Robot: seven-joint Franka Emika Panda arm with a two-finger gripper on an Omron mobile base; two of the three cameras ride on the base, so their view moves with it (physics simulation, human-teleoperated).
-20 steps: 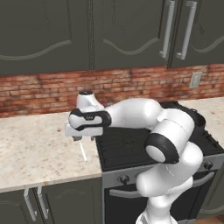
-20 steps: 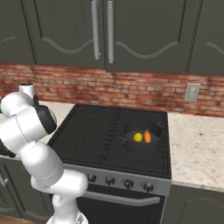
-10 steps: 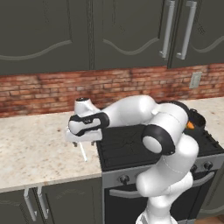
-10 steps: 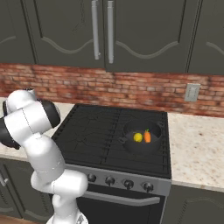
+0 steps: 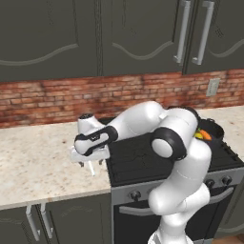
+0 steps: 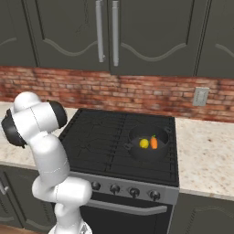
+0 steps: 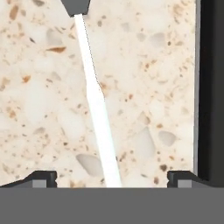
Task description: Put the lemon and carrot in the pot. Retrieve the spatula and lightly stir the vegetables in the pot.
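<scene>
The spatula [image 7: 94,96] lies flat on the speckled counter left of the stove, its thin white handle running toward its grey head [image 7: 76,5]. My gripper [image 7: 112,178] is open and hangs low over the handle, one fingertip [image 7: 43,177] on each side and neither touching it. From the left base view, the gripper [image 5: 91,164] sits just above the counter with the spatula handle [image 5: 91,170] poking out below it. The black pot [image 6: 148,151] stands on the stove's right front burner, holding the yellow lemon [image 6: 144,143] and the orange carrot [image 6: 154,142] side by side.
The black stove edge [image 7: 210,87] runs close beside the spatula. Brick backsplash [image 5: 47,100] and dark upper cabinets [image 5: 95,38] stand behind the counter [image 5: 33,157]. My arm's elbow [image 5: 167,143] arches over the stove between hand and pot [image 5: 212,129].
The hand has sunk a little toward the counter over the spatula, and the arm has swung forward over the stove. Lemon, carrot and pot have not moved.
</scene>
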